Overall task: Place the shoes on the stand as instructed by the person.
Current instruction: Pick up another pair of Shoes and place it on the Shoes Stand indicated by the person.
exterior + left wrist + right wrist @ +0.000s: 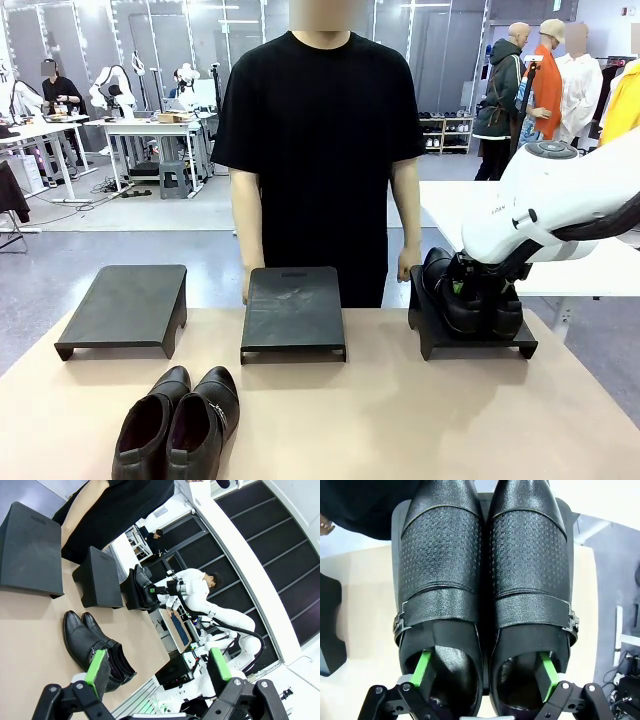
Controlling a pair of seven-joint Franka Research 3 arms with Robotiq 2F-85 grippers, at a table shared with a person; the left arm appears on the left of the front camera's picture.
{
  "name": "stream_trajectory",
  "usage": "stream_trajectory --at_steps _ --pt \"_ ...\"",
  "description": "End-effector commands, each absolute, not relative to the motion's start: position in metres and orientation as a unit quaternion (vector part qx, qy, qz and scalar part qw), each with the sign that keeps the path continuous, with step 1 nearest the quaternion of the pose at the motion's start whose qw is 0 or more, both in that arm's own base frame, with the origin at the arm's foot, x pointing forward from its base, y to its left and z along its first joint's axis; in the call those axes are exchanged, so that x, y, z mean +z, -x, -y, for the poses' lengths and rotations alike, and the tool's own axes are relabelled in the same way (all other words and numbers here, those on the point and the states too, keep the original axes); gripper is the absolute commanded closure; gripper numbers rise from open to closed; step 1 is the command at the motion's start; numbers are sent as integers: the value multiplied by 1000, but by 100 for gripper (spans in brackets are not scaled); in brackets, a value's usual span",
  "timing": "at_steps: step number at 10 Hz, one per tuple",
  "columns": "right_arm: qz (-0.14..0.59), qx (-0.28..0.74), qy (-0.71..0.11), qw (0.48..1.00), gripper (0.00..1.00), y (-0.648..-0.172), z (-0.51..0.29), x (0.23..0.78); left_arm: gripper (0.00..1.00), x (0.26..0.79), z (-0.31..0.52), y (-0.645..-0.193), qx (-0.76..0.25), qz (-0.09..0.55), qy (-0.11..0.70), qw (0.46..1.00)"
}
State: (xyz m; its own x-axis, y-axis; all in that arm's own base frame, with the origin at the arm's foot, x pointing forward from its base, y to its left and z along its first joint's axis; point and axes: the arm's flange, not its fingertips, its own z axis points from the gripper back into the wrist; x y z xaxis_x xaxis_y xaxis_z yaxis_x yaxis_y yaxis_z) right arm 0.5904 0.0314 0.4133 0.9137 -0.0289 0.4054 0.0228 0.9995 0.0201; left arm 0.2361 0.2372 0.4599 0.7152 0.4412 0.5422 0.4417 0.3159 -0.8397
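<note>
One pair of glossy black shoes (470,300) stands on the right-hand stand (430,335), toes toward the person (320,150). My right gripper (478,285) hangs over their heels. In the right wrist view this pair of shoes (485,560) lies side by side, and my right gripper (485,672) is open, with one green-padded finger (423,667) down in each shoe's opening. The other pair of shoes (180,425) (92,642) sits on the table near the front edge. My left gripper (159,667) hovers open off to the side, holding nothing.
The left stand (125,310) and the middle stand (293,312) are bare. The person stands at the far edge, one hand (408,265) beside the right-hand stand. The tan tabletop (400,420) is free at front right. A white table (440,205) stands behind.
</note>
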Motion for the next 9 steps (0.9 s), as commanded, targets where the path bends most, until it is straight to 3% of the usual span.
stream_trajectory --at_steps 1,2,5,7,9 --pt "208 -13 -8 978 0 -591 -33 414 0 459 -238 -235 -8 379 587 715" --pt "207 -13 -7 978 0 -590 -31 413 0 459 -238 -235 -8 379 587 715" --pt "214 0 -117 970 0 -507 -11 493 0 459 -238 -235 -8 379 587 715" --pt "176 27 -184 967 0 -466 10 518 0 459 -238 -235 -8 379 587 715" --pt "158 29 -292 943 0 -429 31 527 0 459 -238 -235 -8 379 587 715"
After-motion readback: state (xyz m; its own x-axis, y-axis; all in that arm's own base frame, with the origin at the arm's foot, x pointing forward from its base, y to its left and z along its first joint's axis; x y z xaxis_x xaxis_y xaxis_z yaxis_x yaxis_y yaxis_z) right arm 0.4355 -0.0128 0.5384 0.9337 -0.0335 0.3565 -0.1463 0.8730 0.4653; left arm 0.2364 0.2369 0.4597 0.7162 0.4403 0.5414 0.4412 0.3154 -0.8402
